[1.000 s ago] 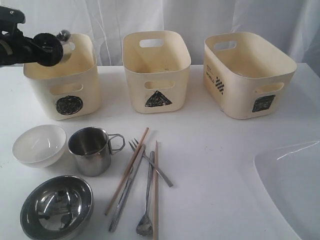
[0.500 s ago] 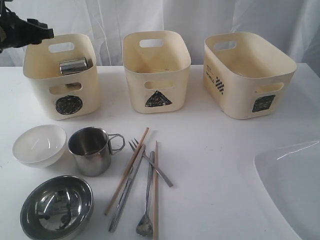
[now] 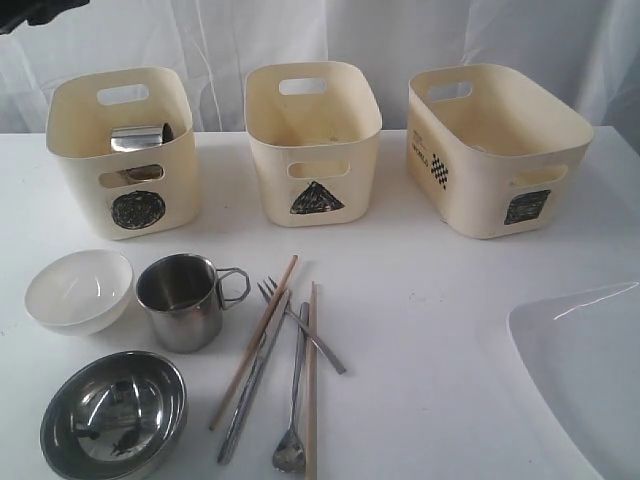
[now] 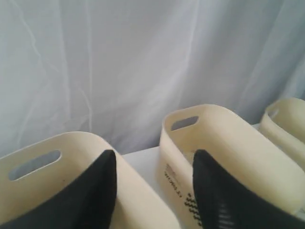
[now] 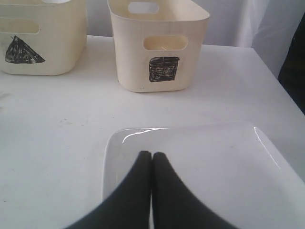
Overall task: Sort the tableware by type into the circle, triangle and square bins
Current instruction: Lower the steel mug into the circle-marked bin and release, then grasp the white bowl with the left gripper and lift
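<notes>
One steel mug (image 3: 141, 138) lies on its side inside the circle bin (image 3: 137, 210). In the left wrist view my left gripper (image 4: 155, 152) is open and empty, high over the circle bin (image 4: 43, 164), with the triangle bin (image 4: 224, 138) beside it. Only a dark bit of that arm (image 3: 35, 10) shows in the exterior view's top left corner. On the table lie a white bowl (image 3: 78, 290), a second steel mug (image 3: 183, 300), a steel bowl (image 3: 113, 413), chopsticks (image 3: 254, 342), a fork (image 3: 300, 325), a knife (image 3: 250, 385) and a spoon (image 3: 292, 425). My right gripper (image 5: 152, 155) is shut, empty, over the white plate (image 5: 224, 162).
The triangle bin (image 3: 313, 140) and the square bin (image 3: 495, 150) stand in a row with the circle bin along the back of the white table, before a white curtain. The plate (image 3: 585, 370) lies at the table's front right corner.
The left gripper opened and let the mug go into the circle bin. It then rose up and left, almost out of the exterior view. The mug settled on its side.
</notes>
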Action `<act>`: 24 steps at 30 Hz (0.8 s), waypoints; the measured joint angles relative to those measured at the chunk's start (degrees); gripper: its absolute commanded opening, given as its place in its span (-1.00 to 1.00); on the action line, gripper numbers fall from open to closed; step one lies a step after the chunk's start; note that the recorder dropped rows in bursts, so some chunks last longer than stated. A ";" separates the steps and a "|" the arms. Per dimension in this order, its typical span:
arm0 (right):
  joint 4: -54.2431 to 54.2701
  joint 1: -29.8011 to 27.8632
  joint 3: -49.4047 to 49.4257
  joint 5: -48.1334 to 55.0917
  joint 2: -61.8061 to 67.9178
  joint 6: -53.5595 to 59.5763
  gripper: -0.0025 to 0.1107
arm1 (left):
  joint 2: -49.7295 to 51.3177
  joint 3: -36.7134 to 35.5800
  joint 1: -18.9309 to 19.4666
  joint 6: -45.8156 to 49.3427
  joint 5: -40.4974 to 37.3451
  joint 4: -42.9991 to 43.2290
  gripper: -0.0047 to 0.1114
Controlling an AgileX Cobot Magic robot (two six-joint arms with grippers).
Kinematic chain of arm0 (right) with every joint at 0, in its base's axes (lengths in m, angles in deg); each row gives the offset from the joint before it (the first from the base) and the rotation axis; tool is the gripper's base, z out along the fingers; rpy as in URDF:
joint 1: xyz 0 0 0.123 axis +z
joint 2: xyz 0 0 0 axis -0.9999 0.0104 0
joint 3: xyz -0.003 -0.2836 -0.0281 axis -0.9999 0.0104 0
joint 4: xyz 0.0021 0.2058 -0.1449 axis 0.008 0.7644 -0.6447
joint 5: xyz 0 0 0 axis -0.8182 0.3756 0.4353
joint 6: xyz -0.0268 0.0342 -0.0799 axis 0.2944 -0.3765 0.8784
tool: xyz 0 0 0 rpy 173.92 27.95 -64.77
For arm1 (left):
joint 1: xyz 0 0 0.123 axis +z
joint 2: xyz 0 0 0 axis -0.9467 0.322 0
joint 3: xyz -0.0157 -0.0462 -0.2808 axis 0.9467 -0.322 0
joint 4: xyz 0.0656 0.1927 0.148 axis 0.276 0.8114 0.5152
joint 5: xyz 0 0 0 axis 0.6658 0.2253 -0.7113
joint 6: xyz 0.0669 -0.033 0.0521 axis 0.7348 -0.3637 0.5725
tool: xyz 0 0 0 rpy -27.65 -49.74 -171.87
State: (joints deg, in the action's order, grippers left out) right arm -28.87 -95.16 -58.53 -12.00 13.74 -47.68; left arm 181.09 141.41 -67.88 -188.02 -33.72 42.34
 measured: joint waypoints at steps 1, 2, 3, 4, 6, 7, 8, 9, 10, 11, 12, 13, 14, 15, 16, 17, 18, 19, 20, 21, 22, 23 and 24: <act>0.00 0.00 0.00 0.00 0.00 0.00 -0.96 | -0.51 -0.08 0.91 -1.54 2.06 0.25 -0.36; 0.00 0.00 0.00 0.00 0.00 0.00 -0.96 | -1.03 -0.08 2.17 -2.89 2.48 0.62 -0.60; 0.00 0.00 0.00 0.00 0.00 0.00 -0.96 | -1.28 -0.08 2.87 -3.88 1.17 0.62 -0.91; 0.00 0.00 0.00 0.00 0.00 0.00 -0.96 | -1.60 -0.08 4.42 -6.38 -3.47 1.02 -0.92; 0.00 0.00 0.00 0.00 0.00 0.00 -0.96 | -2.84 -0.12 7.91 -11.51 -12.37 1.13 -0.92; 0.00 0.00 0.00 0.00 0.00 0.00 -0.96 | -4.31 -0.55 9.61 -12.83 -17.62 1.13 -0.92; 0.00 0.00 0.00 0.00 0.00 0.00 -0.96 | -6.15 -1.33 10.56 -13.07 -22.87 1.23 -0.92; 0.00 0.00 0.00 0.00 0.00 0.00 -0.96 | -8.50 -2.27 11.10 -9.85 -31.94 1.36 -0.92; 0.00 0.00 0.00 0.00 0.00 0.00 -0.96 | -10.04 -3.19 11.21 -4.54 -40.97 1.37 -0.92; 0.00 0.00 0.00 0.00 0.00 0.00 -0.96 | -11.51 -4.04 11.21 6.65 -49.43 1.48 -0.92; 0.00 0.00 0.00 0.00 0.00 0.00 -0.96 | -12.13 -4.73 11.21 18.94 -56.92 1.48 -0.92; 0.00 0.00 0.00 0.00 0.00 0.00 -0.96 | -12.32 -6.22 11.24 32.29 -64.12 1.12 -0.92; 0.00 0.00 0.00 0.00 0.00 0.00 -0.96 | -12.32 -7.12 11.24 40.75 -67.24 -0.21 -0.92; 0.00 0.00 0.00 0.00 0.00 0.00 -0.96 | -12.32 -8.27 11.24 47.19 -70.42 -3.67 -0.92; 0.00 0.00 0.00 0.00 0.00 0.00 -0.96 | -12.32 -9.36 11.24 51.89 -72.62 -8.82 -0.92; 0.00 0.00 0.00 0.00 0.00 0.00 -0.96 | -12.32 -10.43 11.24 55.32 -73.71 -13.98 -0.92; 0.00 0.00 0.00 0.00 0.00 0.00 -0.96 | -12.32 -11.63 11.34 60.50 -74.67 -21.32 -0.92; 0.00 0.00 0.00 0.00 0.00 0.00 -0.96 | -12.42 -13.04 11.34 67.28 -74.86 -29.71 -0.92; 0.00 0.00 0.00 0.00 0.00 0.00 -0.96 | -12.40 -14.33 11.34 73.75 -74.86 -39.30 -0.92; 0.00 0.00 0.00 0.00 0.00 0.00 -0.96 | -12.44 -16.01 11.10 82.93 -74.51 -49.89 -0.92; 0.00 0.00 0.00 0.00 0.00 0.00 -0.96 | -12.72 -17.77 10.74 92.82 -74.73 -61.22 -0.92; 0.00 0.00 0.00 0.00 0.00 0.00 -0.96 | -12.84 -19.07 10.52 102.51 -75.51 -70.60 -0.92; 0.00 0.00 0.00 0.00 0.00 0.00 -0.96 | -13.21 -20.38 10.03 111.27 -77.02 -81.96 -0.92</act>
State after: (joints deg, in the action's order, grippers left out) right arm -28.87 -95.16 -58.53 -12.00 13.74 -47.68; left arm 167.88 121.04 -57.85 -76.75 -110.74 -39.62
